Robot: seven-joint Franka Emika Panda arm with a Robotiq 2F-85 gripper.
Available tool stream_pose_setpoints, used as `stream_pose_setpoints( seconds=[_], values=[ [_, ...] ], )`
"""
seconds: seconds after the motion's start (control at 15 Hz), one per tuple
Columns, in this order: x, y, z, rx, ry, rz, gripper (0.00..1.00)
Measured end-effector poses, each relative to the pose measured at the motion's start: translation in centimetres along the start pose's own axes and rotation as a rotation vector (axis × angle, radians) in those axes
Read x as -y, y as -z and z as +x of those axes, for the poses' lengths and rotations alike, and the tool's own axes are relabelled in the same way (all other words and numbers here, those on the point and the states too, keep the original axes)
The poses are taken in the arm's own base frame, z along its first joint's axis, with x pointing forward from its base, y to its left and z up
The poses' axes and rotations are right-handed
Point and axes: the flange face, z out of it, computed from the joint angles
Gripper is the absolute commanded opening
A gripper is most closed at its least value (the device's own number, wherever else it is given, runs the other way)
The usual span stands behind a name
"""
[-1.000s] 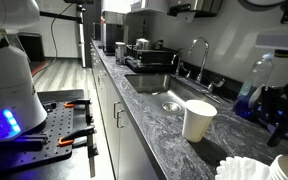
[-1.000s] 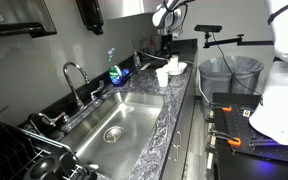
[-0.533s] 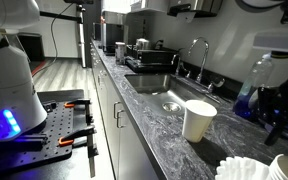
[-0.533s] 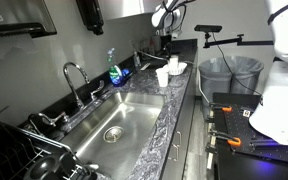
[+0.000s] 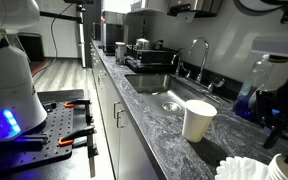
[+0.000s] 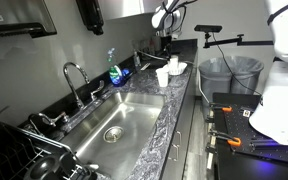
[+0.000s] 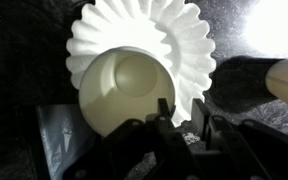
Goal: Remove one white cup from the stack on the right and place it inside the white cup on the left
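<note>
White cup stack (image 7: pixel 122 90): seen from above in the wrist view, open mouth up, in the middle of the frame; in an exterior view the stack (image 5: pixel 287 166) is only a pale sliver cut off at the lower corner
Hand (image 7: pixel 181 108): enters from 6 o'clock in the wrist view and hangs over the stack's rim at about the cup's 4 o'clock
Fingers (image 7: pixel 164 108): one dark finger sits inside the mouth and the other outside the wall, with the rim between them; a narrow gap shows, and I cannot tell whether they press on the rim
Paper filters (image 7: pixel 144 35): white fluted pile at 12 o'clock of the stack in the wrist view, partly covered by it
Lone white cup (image 5: pixel 197 120): upright on the tabletop, at 10 o'clock of the filters in an exterior view, well apart from the stack
Tabletop (image 5: pixel 156 130): dark grey veined stone
Sink (image 6: pixel 109 125): steel basin set into the stone, with the faucet (image 6: pixel 74 80) at its 10 o'clock
Blue bottle (image 6: pixel 114 72): stands behind the sink, against the wall
</note>
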Motion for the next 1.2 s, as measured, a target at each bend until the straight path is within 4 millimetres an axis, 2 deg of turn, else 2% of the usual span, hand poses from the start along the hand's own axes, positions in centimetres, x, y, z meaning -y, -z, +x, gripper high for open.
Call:
stream_pose_setpoints(
  seconds=[0.27, 0.53, 0.6, 0.67, 0.73, 0.87, 1.07, 1.13, 1.2],
  values=[
    [-0.2, -0.1, -0.1, 0.001, -0.004, 0.001, 0.22],
    [-0.7, -0.1, -0.5, 0.001, -0.013, 0.001, 0.22],
    [-0.8, -0.1, -0.6, 0.001, -0.015, 0.000, 0.27],
    [-0.9, -0.1, -0.6, 0.000, -0.016, 0.000, 0.27],
    [-0.9, -0.1, -0.6, 0.000, -0.017, 0.000, 0.31],
    [-1.0, 0.0, -0.7, 0.000, -0.018, 0.000, 0.30],
    [-1.2, 0.0, -0.8, -0.002, -0.021, -0.001, 0.18],
    [-1.2, 0.1, -0.8, -0.002, -0.021, -0.002, 0.11],
    [-1.3, 0.1, -0.8, -0.003, -0.022, -0.003, 0.13]
  ],
)
